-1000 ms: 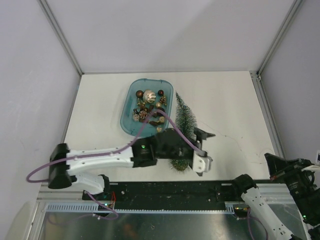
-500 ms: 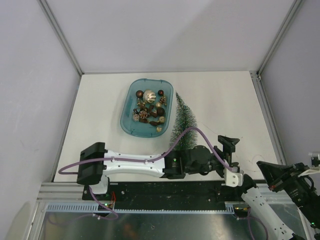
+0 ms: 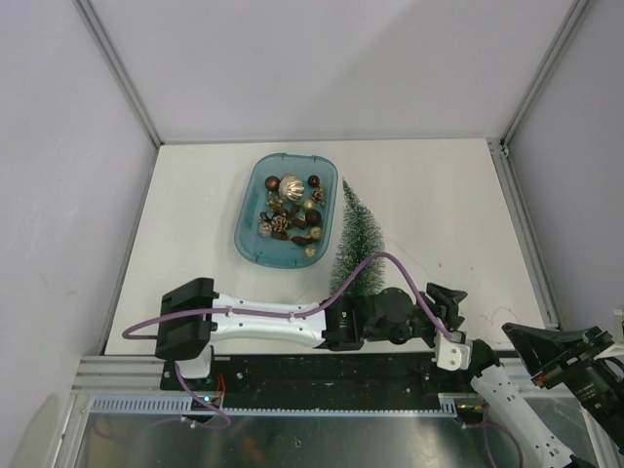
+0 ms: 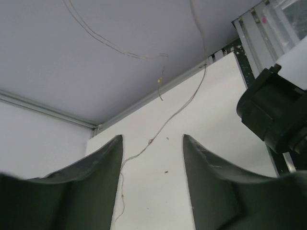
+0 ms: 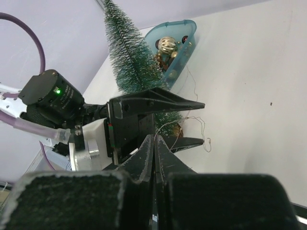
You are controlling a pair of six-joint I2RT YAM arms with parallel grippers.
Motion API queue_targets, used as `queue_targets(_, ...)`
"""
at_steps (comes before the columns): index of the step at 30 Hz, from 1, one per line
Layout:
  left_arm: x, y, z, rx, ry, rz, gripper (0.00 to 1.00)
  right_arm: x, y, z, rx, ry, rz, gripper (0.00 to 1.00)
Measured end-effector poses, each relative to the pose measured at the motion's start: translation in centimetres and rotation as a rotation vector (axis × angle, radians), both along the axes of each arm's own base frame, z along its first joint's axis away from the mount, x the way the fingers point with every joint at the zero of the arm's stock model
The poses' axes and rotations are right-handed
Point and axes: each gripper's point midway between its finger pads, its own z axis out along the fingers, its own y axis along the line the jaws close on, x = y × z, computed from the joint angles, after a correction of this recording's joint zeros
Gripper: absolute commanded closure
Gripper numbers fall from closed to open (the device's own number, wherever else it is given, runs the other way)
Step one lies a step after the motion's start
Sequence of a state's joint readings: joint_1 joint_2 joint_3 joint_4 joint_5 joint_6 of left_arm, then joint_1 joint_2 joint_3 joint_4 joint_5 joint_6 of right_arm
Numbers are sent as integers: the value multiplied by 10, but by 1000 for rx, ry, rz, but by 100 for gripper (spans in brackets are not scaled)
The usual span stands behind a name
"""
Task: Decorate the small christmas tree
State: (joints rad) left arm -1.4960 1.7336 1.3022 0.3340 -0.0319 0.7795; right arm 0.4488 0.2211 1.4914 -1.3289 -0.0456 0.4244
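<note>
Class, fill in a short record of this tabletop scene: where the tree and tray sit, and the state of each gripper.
Tray: teal plastic tray holding gold and brown ornaments
Tree: slim frosted green bottle-brush christmas tree, upright beside that tray
Left gripper: open, nothing between the jaws
Right gripper: shut
Ornaments on tree: none visible

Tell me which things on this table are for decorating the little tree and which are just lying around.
For the job:
small christmas tree
ornaments in the teal tray
thin wire hanging from the right gripper, possibly a garland

Just there:
purple cable on the left arm
metal rail at the near edge
</note>
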Motion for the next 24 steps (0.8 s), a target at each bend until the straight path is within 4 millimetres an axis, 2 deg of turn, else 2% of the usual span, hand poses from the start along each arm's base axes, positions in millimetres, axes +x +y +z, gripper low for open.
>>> queue_targets(2, -1, 0, -3, 8, 5, -6, 61, -1, 2, 1, 2, -2, 11, 100)
queue_targets(6, -3, 0, -3, 6, 13, -11, 72, -2, 5, 0, 1, 3, 30, 100)
queue_targets(13, -3, 6, 6, -8, 14, -9, 96, -3, 8, 2, 1, -5, 50, 100)
queue_targets(18, -9, 23, 23, -7, 58, -10, 100, 0, 13, 6, -6, -13, 67, 100)
queue_targets(24, -29, 59, 44, 25, 214, -41, 100, 10, 24, 17, -13, -29, 103, 100)
